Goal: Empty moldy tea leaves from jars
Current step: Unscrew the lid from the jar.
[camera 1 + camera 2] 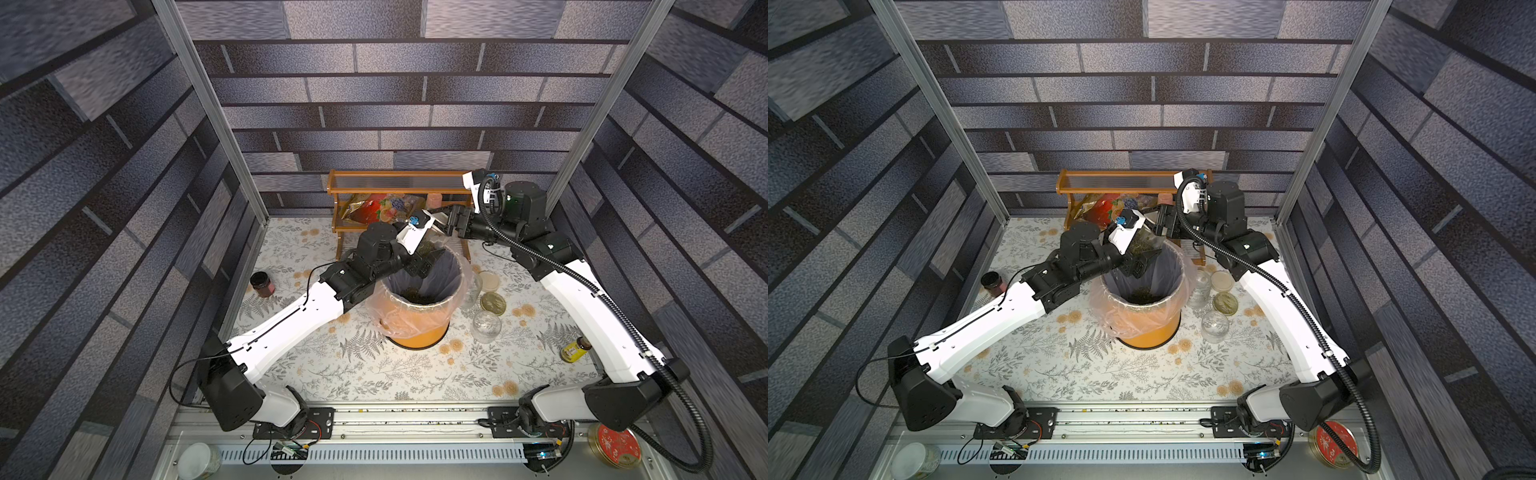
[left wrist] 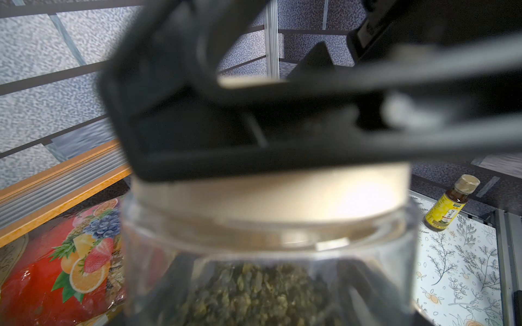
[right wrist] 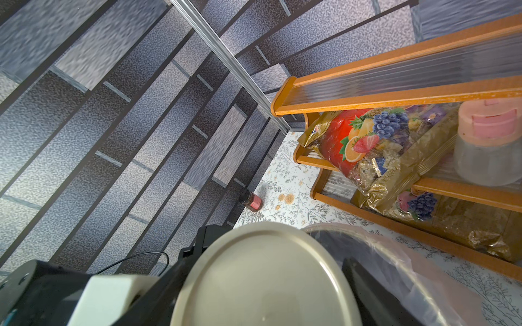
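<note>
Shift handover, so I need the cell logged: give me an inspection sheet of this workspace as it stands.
Surface: floral cloth.
Job's things: jar of tea leaves, lid on, over orange bin; two empty jars, two loose lids beside it.
Clutter: dark jar, yellow bottle, wooden rack.
Grippers: left gripper shut on jar; right gripper closed on lid.
Cables: black conduit along right arm.
Surroundings: brick-print walls.

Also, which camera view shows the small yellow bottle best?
Left wrist view: the yellow bottle is large, label and cap clear. In a top view it is tiny beside the right arm. Right wrist view: absent.
</note>
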{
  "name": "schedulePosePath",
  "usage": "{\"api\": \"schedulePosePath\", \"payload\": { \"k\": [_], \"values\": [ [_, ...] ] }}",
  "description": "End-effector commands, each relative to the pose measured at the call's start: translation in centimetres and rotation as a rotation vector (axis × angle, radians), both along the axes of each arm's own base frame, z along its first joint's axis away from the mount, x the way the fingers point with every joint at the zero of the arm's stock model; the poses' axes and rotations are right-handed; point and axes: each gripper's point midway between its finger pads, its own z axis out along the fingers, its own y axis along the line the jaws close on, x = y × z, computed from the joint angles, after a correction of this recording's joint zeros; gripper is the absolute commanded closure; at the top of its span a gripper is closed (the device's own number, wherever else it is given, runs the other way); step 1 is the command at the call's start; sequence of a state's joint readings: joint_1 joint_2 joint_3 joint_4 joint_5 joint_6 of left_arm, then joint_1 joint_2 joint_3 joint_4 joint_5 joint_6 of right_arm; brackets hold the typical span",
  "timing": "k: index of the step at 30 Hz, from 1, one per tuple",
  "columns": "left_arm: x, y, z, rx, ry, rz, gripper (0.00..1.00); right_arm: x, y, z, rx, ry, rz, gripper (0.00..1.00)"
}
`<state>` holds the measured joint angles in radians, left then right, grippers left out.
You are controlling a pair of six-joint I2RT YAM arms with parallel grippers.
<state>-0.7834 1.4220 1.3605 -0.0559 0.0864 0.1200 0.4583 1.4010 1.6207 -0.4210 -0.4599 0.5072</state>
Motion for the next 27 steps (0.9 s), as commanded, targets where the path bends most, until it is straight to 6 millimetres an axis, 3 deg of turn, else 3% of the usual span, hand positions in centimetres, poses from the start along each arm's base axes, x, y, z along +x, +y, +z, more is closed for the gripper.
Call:
{"api": "schedulePosePath", "payload": {
  "k": [1,15,27],
  "values": [
    [-0.9,1.1,8.0,-0.124,-0.186,0.029,0.7,0.7,-0.2,-0.4,-0.018,0.019,-0.038,0.22],
    [-0.6,0.8,7.9,-0.11,-0.147,0.02,0.7,0.1,0.3,-0.1,0.002,0.015,0.007,0.57],
    [-0.5,2.2,8.7,-0.262,0.014,-0.106,0.7,-2.4,1.9,1.1,0.032,-0.083,0.198,0.63]
  ]
}}
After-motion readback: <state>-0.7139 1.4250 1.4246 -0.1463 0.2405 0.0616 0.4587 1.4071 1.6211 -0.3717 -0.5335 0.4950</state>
